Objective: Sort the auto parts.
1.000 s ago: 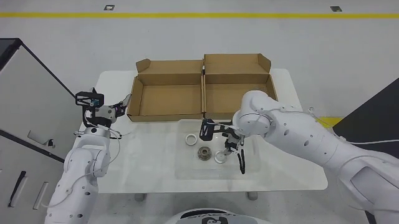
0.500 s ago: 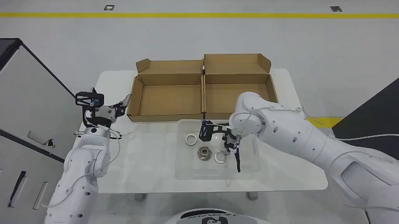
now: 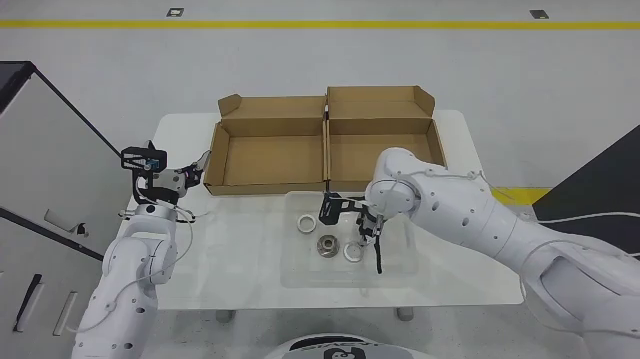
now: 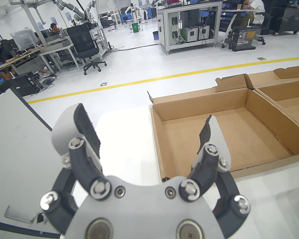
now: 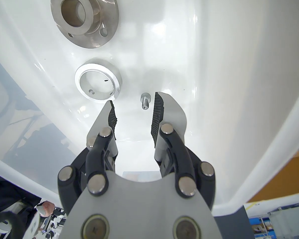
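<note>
Our right claw (image 5: pixel 135 99) hangs low over the white tray (image 5: pixel 239 80), jaws apart and gripping nothing. A small bolt (image 5: pixel 144 100) lies on the tray floor between the fingertips, nearer one pad than the other. Just beside the claw sits a silver ring (image 5: pixel 98 83), and beyond it, apart from it, a steel flange (image 5: pixel 84 11) with a raised collar. In the top view the tray takes the lower middle of the frame, and a second ring (image 3: pixel 305 223) lies in its upper left part, well apart from the claw. Our left claw (image 4: pixel 144 114) is also spread wide and holds nothing. It sits at the left of the top view, over the left end of the table (image 3: pixel 235 249), just beside the outer wall of the left box (image 3: pixel 270 154). That box and the right box (image 3: pixel 385 149) stand side by side, touching, in the upper middle of the frame just above the tray, and we see only brown cardboard floor in each. We judge the sorting barely begun: every part we can make out lies in the tray, none in a box. The bolt looks to be the piece in hand, not yet gripped. After it, the two rings and the flange remain, and we cannot tell which box takes which kind.
</note>
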Robot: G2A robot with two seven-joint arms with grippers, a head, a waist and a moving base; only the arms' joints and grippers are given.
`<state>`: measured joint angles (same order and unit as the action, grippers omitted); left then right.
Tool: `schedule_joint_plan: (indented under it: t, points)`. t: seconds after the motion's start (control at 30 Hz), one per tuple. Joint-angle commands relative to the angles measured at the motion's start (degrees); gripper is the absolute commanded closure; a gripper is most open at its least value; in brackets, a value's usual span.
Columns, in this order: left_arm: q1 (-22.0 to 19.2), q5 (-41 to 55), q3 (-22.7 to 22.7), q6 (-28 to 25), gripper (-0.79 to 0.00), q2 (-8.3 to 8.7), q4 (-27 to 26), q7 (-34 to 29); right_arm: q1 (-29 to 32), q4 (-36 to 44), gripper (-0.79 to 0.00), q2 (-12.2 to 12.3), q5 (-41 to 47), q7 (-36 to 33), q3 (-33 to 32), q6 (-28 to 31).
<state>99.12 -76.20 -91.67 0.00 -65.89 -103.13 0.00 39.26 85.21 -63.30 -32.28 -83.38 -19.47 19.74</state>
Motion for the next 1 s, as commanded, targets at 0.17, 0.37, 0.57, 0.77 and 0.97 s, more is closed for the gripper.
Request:
schedule_joint_plan:
  t: [0.17, 0.37, 0.57, 0.77, 0.97]
  points:
    - [0.0, 0.0, 0.0, 0.0, -0.785, 0.0, 0.0, 0.0, 0.1, -0.8, -0.332, -0.5, -0.9, 0.0, 0.2, -0.4]
    - [0.0, 0.0, 0.0, 0.0, -0.785, 0.0, 0.0, 0.0, 0.2, -1.3, -0.311, -0.8, -1.3, -0.2, 0.2, -0.6]
    - [0.0, 0.0, 0.0, 0.0, -0.785, 0.0, 0.0, 0.0, 0.3, -1.9, -0.28, -1.1, -1.4, -0.5, 0.2, -0.5]
    - [0.0, 0.0, 0.0, 0.0, -0.785, 0.0, 0.0, 0.0, 0.4, -2.4, -0.246, -1.4, -1.7, -0.8, 0.2, -0.7]
    - [0.0, 0.0, 0.0, 0.0, -0.785, 0.0, 0.0, 0.0, 0.4, -3.0, 0.0, -1.6, -1.6, -1.2, -0.1, -0.9]
